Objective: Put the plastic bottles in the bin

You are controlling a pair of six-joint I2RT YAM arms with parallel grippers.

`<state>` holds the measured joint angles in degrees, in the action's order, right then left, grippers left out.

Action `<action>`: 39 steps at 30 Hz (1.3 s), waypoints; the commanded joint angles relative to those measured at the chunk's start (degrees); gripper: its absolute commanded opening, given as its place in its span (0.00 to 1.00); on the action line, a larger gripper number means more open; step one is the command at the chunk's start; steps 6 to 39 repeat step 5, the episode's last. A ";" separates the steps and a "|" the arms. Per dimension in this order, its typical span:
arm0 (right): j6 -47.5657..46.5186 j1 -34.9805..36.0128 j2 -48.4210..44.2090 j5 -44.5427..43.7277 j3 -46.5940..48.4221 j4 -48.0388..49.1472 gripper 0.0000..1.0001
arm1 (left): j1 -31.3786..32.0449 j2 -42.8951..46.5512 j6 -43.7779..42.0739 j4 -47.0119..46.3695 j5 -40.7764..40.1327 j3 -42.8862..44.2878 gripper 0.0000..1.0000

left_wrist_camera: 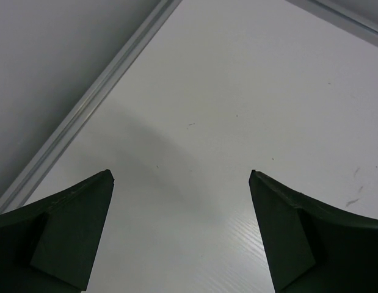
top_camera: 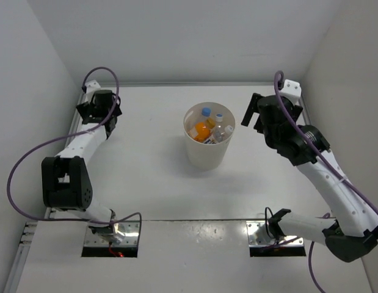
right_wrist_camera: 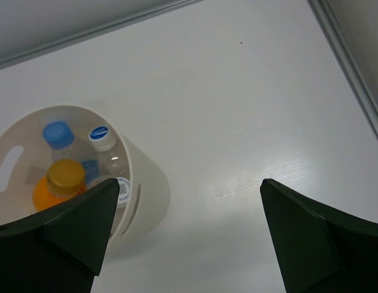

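The cream-white bin (top_camera: 207, 155) stands upright mid-table. Inside it are several bottles: a blue-capped one (top_camera: 206, 112), a short orange one (top_camera: 203, 130), one with a white cap (top_camera: 219, 118) and a small clear one (top_camera: 228, 130). The right wrist view shows the bin (right_wrist_camera: 149, 189) at its left with the blue cap (right_wrist_camera: 57, 133), white cap (right_wrist_camera: 101, 137) and orange bottle (right_wrist_camera: 61, 182) inside. My right gripper (top_camera: 253, 115) (right_wrist_camera: 190, 183) is open and empty, just right of the bin. My left gripper (top_camera: 91, 113) (left_wrist_camera: 181, 174) is open and empty at the far left.
White walls enclose the table on the left, back and right. A metal rail (left_wrist_camera: 91, 104) runs along the table's left edge close to my left gripper. The arm bases (top_camera: 109, 235) sit at the near edge.
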<state>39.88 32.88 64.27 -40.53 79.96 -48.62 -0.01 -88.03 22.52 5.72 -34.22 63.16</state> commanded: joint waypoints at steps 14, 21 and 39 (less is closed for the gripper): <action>0.20 -0.72 4.97 -4.03 3.26 -4.80 1.00 | 0.27 2.15 -8.24 -6.24 13.52 -2.77 1.00; 0.20 -0.72 4.97 -4.03 3.26 -4.80 1.00 | 0.27 2.15 -8.24 -6.24 13.52 -2.77 1.00; 0.20 -0.72 4.97 -4.03 3.26 -4.80 1.00 | 0.27 2.15 -8.24 -6.24 13.52 -2.77 1.00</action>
